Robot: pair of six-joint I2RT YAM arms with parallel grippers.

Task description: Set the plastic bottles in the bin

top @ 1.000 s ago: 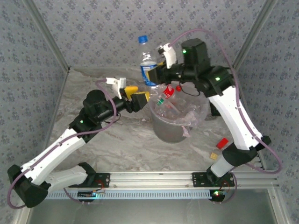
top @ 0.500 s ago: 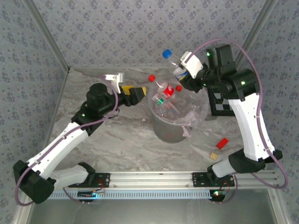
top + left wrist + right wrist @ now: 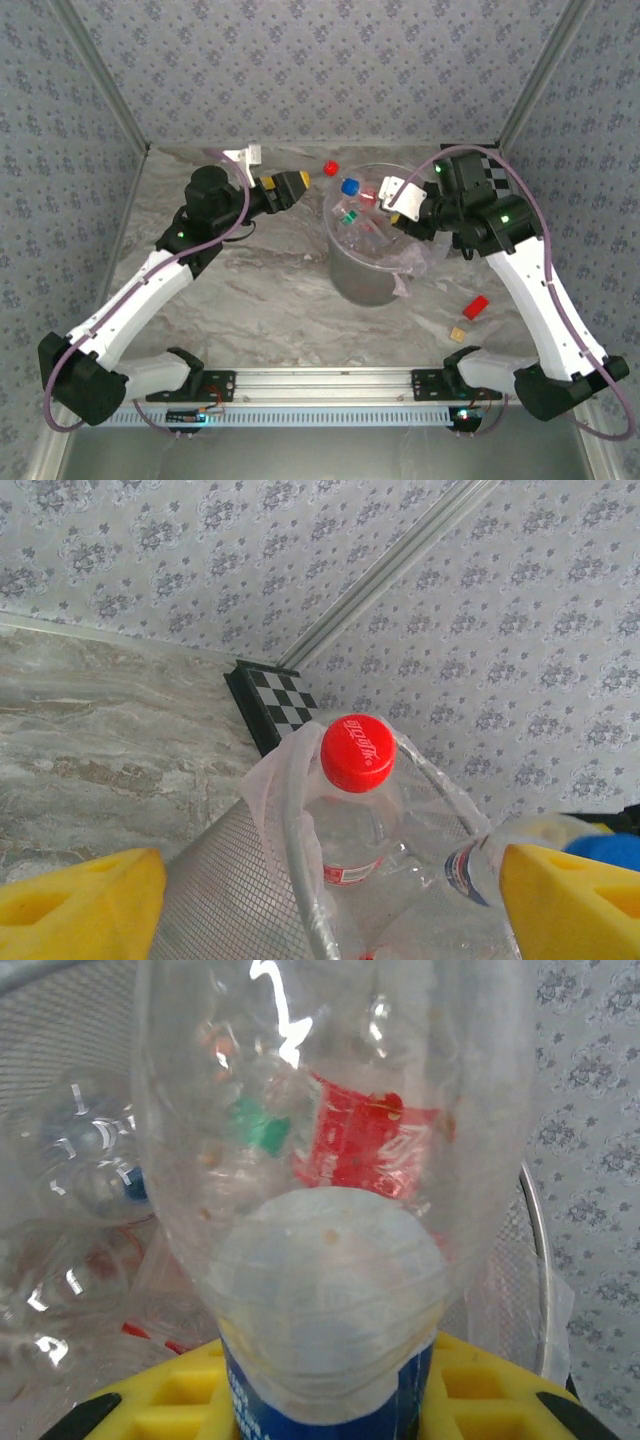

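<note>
Drop step in hand. My right gripper (image 3: 400, 205) is clamped tight on a clear plastic bottle with a blue cap and blue label (image 3: 350, 186). The yellow pads pinch it at the label end, and it lies tilted over the mouth of the translucent grey round bin with a clear liner bag (image 3: 360, 275), cap pointing to 9 o'clock. Several clear bottles (image 3: 350, 214) are in the bin already, with green and red showing below the held one in the right wrist view. My left gripper (image 3: 293, 186) sits at 10 o'clock of the bin, jaws wide apart and holding nothing. It faces a clear bottle with a red cap (image 3: 357, 752) at the rim's 11 o'clock; I can't tell whether that one is inside the liner or just outside. Black-and-white checkerboard (image 3: 275, 705) lies beyond it. Next, I judge: spread the right jaws so the bottle falls in, then send the left gripper to the red-capped one if it is out.
</note>
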